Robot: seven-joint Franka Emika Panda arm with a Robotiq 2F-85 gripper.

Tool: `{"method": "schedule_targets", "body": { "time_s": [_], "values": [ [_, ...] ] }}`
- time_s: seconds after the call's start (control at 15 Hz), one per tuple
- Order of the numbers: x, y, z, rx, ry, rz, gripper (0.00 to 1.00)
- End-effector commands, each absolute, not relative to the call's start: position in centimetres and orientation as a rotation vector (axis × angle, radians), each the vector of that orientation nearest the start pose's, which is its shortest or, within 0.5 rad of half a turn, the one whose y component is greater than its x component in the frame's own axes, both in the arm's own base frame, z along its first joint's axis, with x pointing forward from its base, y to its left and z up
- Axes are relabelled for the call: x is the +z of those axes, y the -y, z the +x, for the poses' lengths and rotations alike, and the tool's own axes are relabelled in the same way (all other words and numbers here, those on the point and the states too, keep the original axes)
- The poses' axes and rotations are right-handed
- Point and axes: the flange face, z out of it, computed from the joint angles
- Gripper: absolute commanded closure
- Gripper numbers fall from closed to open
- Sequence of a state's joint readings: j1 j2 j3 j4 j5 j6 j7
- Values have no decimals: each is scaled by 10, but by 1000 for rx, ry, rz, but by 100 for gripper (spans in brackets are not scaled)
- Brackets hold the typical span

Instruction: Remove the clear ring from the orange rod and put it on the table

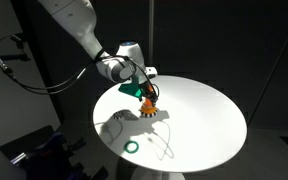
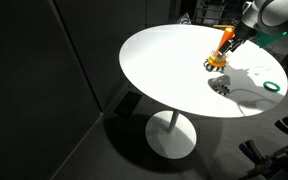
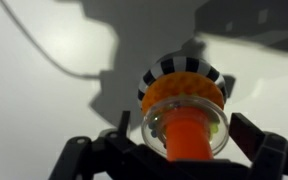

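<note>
Two jaws flanking clear ring, ring around orange rod; grip unclear

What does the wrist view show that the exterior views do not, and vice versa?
The wrist view more clearly shows the see-through plastic ring circling the short orange rod, gripper fingers flanking it. Only the exterior views: the solid green ring lying flat on the round white table, and the robot arm. Both: rod, table, cast shadows.
</note>
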State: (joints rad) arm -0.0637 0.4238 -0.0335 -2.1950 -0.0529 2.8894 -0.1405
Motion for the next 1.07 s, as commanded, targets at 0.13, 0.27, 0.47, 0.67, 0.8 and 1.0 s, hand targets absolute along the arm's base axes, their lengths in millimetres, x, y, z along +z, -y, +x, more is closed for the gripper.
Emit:
{"method": "schedule_targets", "body": {
  "time_s": [0.13,0.27,0.47,0.67,0.8,1.0],
  "values": [
    [213,56,578,-424,152,-3177,0],
    [212,53,578,-431,164,-3169,0],
    [208,48,579,-437,187,-3164,0],
    [203,46,580,-451,203,-3162,0],
    [201,47,581,-471,206,-3164,0],
    [199,48,583,-502,205,-3163,0]
  ]
}}
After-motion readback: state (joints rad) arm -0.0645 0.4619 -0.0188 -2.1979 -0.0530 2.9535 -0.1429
